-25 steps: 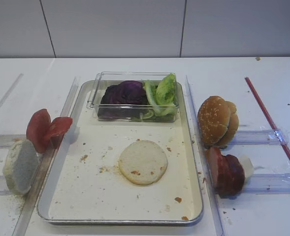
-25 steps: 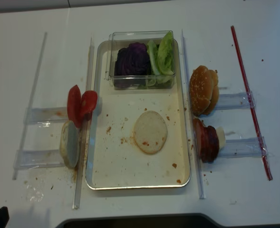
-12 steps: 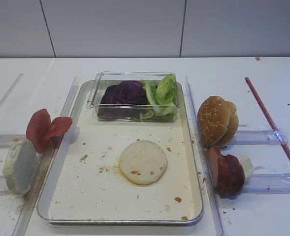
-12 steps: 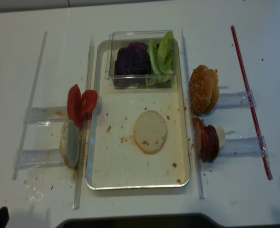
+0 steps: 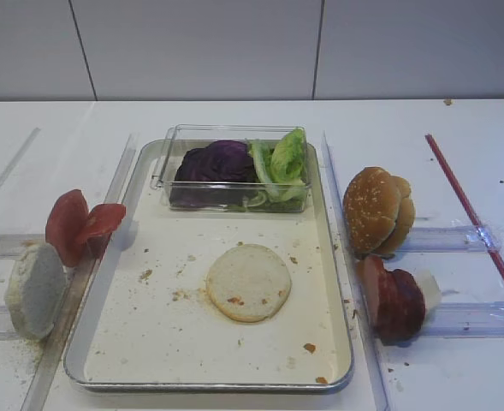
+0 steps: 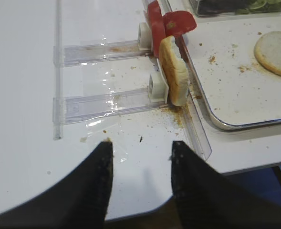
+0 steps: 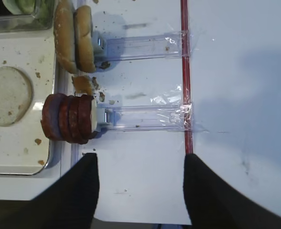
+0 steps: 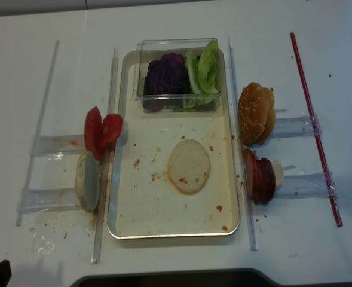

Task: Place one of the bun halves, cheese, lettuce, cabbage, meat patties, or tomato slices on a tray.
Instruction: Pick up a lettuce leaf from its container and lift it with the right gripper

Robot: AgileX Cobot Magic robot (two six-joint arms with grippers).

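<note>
White tabletop carries the crumb-strewn, silver-rimmed tray (image 5: 106, 287); a pale flat bun half (image 5: 249, 282) lies at its centre, behind it a clear plastic box (image 5: 174, 141) of glossy purple cabbage (image 5: 213, 160) and crinkled lettuce (image 5: 284, 160). Meat patties (image 7: 68, 118) stand on edge beside the tray's right rim. Both the right gripper (image 7: 140, 191) and left gripper (image 6: 141, 179) gape, holding nothing.

One tray (image 5: 333, 257), four bun halves (image 5: 248, 282), two tomato slices (image 5: 79, 226), four meat patties (image 7: 67, 119).
</note>
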